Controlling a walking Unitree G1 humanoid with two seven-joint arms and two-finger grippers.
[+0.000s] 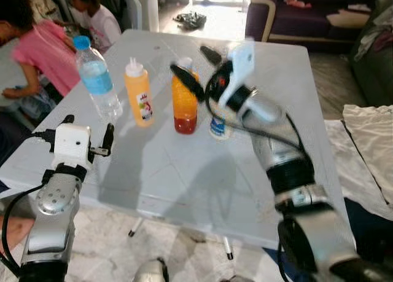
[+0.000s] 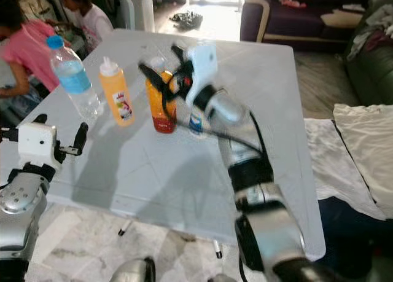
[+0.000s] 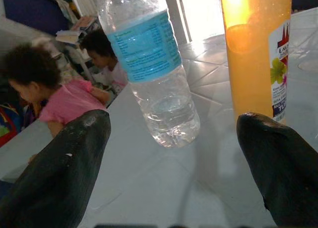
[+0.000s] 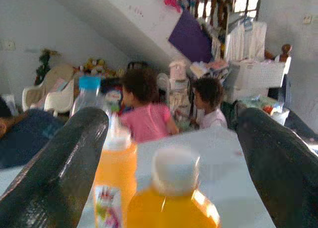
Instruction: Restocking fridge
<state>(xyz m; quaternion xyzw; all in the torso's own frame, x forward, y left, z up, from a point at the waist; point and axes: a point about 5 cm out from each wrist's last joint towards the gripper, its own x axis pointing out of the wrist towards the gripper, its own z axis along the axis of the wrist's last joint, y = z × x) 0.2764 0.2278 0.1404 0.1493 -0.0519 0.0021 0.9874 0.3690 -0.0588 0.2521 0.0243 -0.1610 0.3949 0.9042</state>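
My right hand (image 1: pixel 198 73) is up over the desk (image 1: pixel 184 171), fingers spread wide and holding nothing. The juice bottle (image 1: pixel 185 104) with the white cap stands just under and between them. The squeeze bottle (image 1: pixel 139 93) is beside it. My left hand (image 1: pixel 86 134) is spread too, empty, with the water bottle (image 1: pixel 97 79) just ahead.
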